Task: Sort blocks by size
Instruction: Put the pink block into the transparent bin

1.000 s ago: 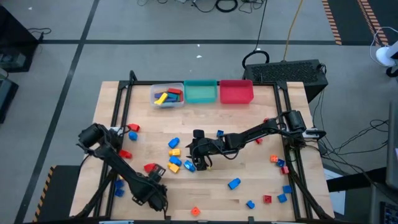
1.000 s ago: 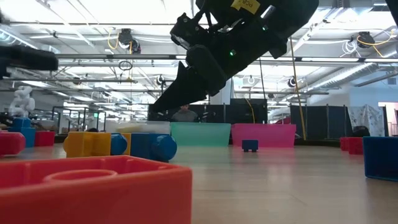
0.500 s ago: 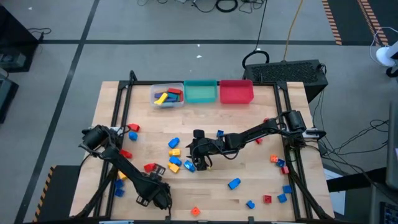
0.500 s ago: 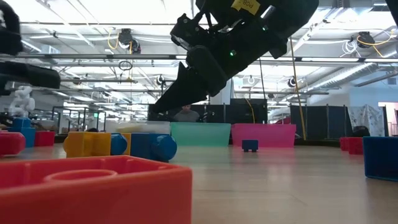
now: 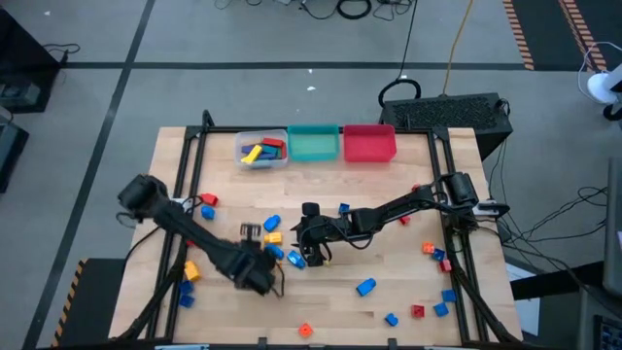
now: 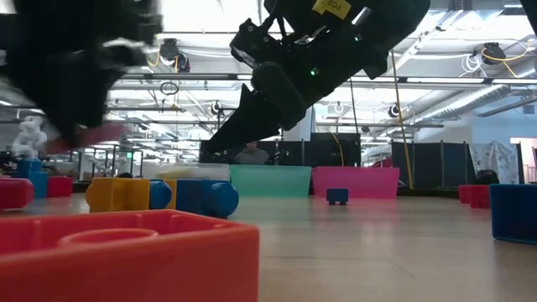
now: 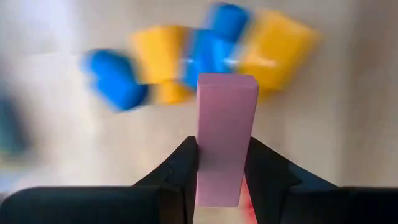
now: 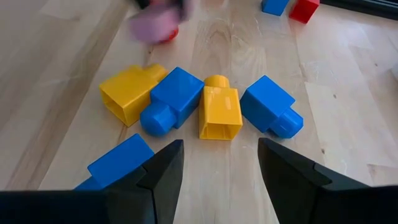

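Right now a long pink plastic block is squeezed between the two dark fingers of the left gripper, likely so it can be carried to a bin. It sticks out past the fingertips. Nearby, the right gripper waits wide open above small yellow and blue blocks.

Two dark jointed arms, black tapered end effector fingers, yellow label

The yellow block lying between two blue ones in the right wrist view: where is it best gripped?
Probably from above, with the open right end effector closing across the long flat sides of the yellow block; its round stud end would slip.
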Robot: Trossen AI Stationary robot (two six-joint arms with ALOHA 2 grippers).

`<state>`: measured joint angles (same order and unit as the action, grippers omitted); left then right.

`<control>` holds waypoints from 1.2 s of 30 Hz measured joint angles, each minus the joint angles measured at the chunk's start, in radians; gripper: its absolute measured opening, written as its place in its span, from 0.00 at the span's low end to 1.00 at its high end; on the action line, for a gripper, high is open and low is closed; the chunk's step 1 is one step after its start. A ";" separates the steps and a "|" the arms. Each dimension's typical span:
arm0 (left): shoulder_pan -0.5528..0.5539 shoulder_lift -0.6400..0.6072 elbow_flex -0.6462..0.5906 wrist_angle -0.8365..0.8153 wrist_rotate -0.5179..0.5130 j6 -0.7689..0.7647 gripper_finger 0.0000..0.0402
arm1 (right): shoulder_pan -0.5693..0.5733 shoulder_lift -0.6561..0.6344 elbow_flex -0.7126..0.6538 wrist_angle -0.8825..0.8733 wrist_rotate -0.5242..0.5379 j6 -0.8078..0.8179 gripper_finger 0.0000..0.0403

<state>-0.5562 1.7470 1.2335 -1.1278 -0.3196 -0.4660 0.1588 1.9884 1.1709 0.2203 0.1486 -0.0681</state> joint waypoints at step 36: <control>1.128 -0.139 0.002 0.457 -0.051 0.714 0.31 | 0.000 0.000 0.000 -0.060 0.003 0.055 0.48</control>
<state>0.5716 1.6085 1.2358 -0.6707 -0.3706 0.2481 0.1585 1.9884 1.1709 0.1607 0.1513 -0.0130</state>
